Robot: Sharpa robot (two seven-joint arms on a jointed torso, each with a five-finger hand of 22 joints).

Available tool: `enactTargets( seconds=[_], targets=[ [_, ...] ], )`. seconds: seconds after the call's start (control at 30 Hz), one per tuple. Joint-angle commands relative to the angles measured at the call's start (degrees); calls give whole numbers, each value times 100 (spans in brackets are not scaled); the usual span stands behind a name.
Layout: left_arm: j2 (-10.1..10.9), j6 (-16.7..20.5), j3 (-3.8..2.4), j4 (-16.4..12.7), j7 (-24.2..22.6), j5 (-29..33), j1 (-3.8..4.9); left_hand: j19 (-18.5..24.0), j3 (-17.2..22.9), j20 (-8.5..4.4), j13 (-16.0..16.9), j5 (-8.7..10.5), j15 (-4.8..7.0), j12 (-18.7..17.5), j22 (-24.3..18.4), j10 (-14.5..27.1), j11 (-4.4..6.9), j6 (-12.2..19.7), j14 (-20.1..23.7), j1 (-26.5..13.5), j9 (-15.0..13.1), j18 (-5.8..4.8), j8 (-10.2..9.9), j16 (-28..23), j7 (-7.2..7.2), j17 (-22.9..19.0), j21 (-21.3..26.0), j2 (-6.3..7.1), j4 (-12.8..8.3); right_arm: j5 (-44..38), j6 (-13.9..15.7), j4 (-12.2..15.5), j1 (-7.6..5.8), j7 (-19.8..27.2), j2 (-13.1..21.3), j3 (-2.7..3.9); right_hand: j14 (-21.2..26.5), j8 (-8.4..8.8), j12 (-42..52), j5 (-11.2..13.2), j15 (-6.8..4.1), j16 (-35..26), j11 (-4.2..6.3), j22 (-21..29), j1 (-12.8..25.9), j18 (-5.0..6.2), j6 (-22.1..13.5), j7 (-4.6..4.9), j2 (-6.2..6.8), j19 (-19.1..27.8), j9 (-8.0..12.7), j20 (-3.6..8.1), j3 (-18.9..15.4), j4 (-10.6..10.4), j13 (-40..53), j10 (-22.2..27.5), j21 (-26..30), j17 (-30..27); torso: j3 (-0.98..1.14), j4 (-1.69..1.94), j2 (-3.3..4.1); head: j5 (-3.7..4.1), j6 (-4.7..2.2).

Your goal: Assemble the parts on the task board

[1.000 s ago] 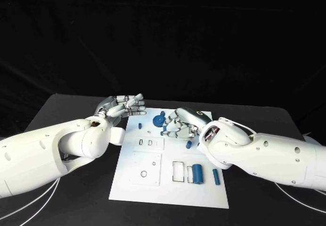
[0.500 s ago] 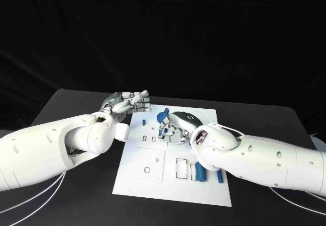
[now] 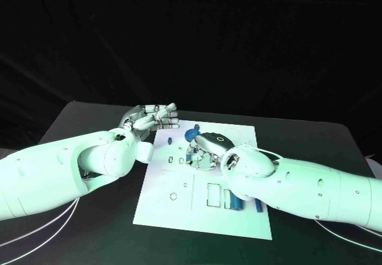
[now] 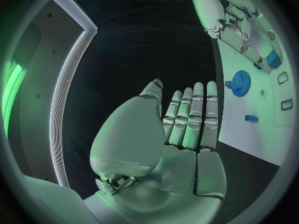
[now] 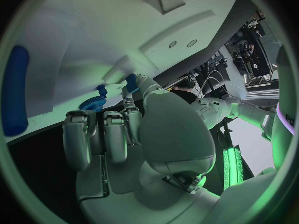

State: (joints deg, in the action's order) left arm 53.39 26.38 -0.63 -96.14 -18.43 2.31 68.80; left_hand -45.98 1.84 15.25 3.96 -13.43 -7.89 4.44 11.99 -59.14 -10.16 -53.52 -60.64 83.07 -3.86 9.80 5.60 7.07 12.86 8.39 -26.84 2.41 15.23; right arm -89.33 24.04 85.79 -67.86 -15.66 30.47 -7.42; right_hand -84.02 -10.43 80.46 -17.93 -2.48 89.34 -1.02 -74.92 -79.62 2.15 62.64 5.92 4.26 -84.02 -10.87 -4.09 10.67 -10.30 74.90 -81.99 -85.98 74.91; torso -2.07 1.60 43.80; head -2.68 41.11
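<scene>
A black table [image 3: 88, 118] holds the white board [image 3: 203, 221]. The right hand [image 3: 205, 148] reaches down over the board's far half, fingers curled by a blue gear [image 3: 192, 134]; its grip I cannot tell. The left hand [image 3: 153, 116] hovers spread and empty beside the board's far corner.

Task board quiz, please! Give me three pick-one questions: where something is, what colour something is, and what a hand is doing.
1. Where is the blue gear? A on the task board; B under it; C leaning against it.
2. What colour is the task board? A red; B white; C yellow.
3. What is the left hand doing? A holding the gear; B holding nothing; C pressing the board.
Answers: A, the gear lies on the board's far part; B, the board is white; B, its palm is empty, fingers straight.
</scene>
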Motion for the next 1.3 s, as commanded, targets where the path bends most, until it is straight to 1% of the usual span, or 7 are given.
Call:
enactTargets(
  seconds=[0.03, 0.23, 0.57, 0.7, 0.8, 1.13, 1.3],
  targets=[
    [-9, -118, -4, -23, -14, -22, 6, 52, -14, -4, -2, 24, -11, -38, 8, 11, -24, 7, 39, 33, 2, 47, -19, -32, 51, 5, -24, -12, -25, -161, -190, -12, 13, -116, -18, -3, -571, -3, -5, 20, -19, 22, -1, -1088, 19, -81, 16, -43, -29, -256, -126, 42, 12, -18, 406, 5, 18, 1392, -1, -1, -2, -12, 13],
    [-8, -120, -4, -25, -12, -22, 6, 52, -14, -4, -2, 24, -11, -38, 8, 11, -24, 7, 39, 33, 2, 47, -19, -32, 51, 5, -24, -12, -25, -167, -205, -15, 25, -128, -32, -5, -568, 1, -14, 18, -17, 17, -4, -1078, 22, -78, 6, -40, -19, -248, -125, 41, 11, -13, 397, 14, 29, 1379, -2, -1, -2, -23, 19],
    [-7, -122, -4, -24, -7, -22, 6, 52, -14, -4, -2, 24, -11, -38, 8, 11, -24, 7, 39, 33, 2, 47, -19, -32, 51, 5, -24, -12, -25, -174, -242, -9, 52, -133, -59, -6, -564, 27, -50, 27, 3, 10, -30, -1055, 62, -70, -61, -7, 52, -227, -117, 27, -3, 2, 363, 53, 57, 1363, -1, -2, -3, -35, 30],
    [-6, -121, -4, -23, -5, -22, 6, 52, -14, -4, -2, 24, -11, -38, 8, 11, -24, 7, 39, 33, 2, 47, -19, -32, 51, 5, -24, -12, -25, -181, -264, -12, 55, -145, -64, -6, -562, 38, -68, 34, 11, 7, -41, -1043, 84, -66, -84, 6, 73, -217, -114, 21, -10, 1, 346, 71, 70, 1354, 0, 2, 1, -35, 30],
    [-6, -122, -4, -22, -2, -22, 6, 52, -14, -4, -2, 24, -11, -38, 8, 11, -24, 7, 39, 33, 2, 47, -19, -32, 51, 5, -24, -12, -25, -184, -265, -14, 56, -148, -65, -6, -560, 45, -82, 36, 17, 4, -48, -1042, 98, -66, -100, 14, 86, -215, -111, 17, -14, 0, 332, 85, 73, 1348, 0, -2, 0, -32, 31],
    [-7, -130, -4, -15, 9, -22, 6, 52, -14, -4, -2, 24, -11, -38, 8, 11, -24, 7, 39, 33, 2, 47, -19, -32, 51, 5, -24, -12, -25, -195, -246, -15, 57, -170, -71, -7, -550, 148, -221, 58, 80, -12, -125, -987, 242, -48, -291, 103, 200, -167, -66, -34, -71, -39, 190, 224, 140, 1307, 4, -1, -1, -19, 26],
    [-7, -129, -4, -13, 9, -22, 6, 52, -14, -4, -2, 24, -11, -38, 8, 11, -24, 7, 39, 33, 2, 47, -19, -32, 51, 5, -24, -12, -25, -198, -214, -10, 57, -168, -74, -7, -546, 216, -334, 54, 121, -19, -173, -964, 288, -40, -421, 157, 248, -146, -37, -69, -92, -51, 76, 337, 171, 1291, 3, -4, 1, -18, 24]
  ],
)
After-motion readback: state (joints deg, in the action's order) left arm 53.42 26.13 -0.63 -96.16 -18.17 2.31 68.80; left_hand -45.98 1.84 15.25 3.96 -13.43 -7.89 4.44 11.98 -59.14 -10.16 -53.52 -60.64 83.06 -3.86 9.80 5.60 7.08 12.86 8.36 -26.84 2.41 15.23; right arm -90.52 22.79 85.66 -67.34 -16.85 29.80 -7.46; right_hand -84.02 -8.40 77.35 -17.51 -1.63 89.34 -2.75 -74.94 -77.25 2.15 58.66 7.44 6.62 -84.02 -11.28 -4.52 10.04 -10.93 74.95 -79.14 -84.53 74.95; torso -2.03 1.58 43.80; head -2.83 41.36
